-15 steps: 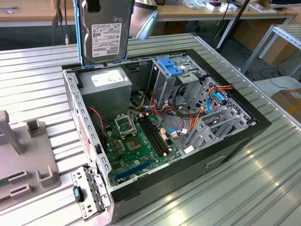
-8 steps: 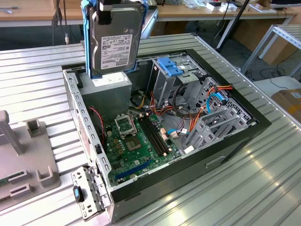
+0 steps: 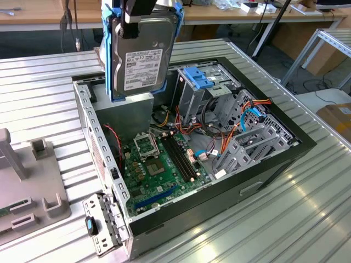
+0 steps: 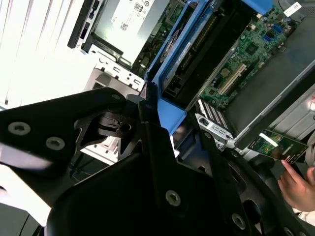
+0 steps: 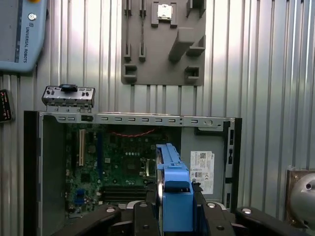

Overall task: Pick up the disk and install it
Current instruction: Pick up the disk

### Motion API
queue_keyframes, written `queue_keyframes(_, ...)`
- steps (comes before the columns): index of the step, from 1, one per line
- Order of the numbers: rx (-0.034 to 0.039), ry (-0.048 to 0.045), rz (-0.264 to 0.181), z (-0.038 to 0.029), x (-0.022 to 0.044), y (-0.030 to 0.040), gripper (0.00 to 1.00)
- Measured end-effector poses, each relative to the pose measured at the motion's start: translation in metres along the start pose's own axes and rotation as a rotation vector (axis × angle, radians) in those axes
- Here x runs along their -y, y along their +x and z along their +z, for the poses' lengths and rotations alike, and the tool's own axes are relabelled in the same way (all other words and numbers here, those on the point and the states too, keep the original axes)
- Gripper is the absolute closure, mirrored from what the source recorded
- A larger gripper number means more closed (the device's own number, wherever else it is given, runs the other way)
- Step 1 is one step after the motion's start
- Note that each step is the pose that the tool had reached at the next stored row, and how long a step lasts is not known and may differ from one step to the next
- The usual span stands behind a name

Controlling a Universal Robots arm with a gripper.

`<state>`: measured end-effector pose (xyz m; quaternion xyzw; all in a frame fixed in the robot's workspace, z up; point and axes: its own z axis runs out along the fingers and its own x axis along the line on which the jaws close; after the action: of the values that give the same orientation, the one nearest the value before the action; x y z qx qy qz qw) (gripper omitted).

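Clamps black gripper (image 5: 177, 212) tight on upright grey-metal disk (image 3: 143, 55) in bright blue plastic rail, holds it above open black computer case (image 3: 274, 164) with green motherboard (image 3: 159, 170), near blue-topped tall metal bay (image 3: 197, 96).

The hand (image 3: 133, 26) hangs high (pointing straight down), clamped on the disk (image 3: 143, 60).

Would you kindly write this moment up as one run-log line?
gripper: shut on disk | disk: held on edge above open computer case | install: not yet done
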<state>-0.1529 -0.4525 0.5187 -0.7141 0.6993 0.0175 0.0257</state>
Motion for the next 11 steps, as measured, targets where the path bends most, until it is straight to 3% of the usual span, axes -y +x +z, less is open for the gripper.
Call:
queue_keyframes(3, 0.0000, 0.0001, 0.000, -0.0003, -0.0001, 0.0065, 0.64)
queue_keyframes(6, 0.0001, 0.0001, 0.000, -0.0002, 0.0010, 0.0068, 0.64)
queue_keyframes(11, 0.0000, 0.0000, 0.000, 0.0005, 0.0194, 0.0072, 0.64)
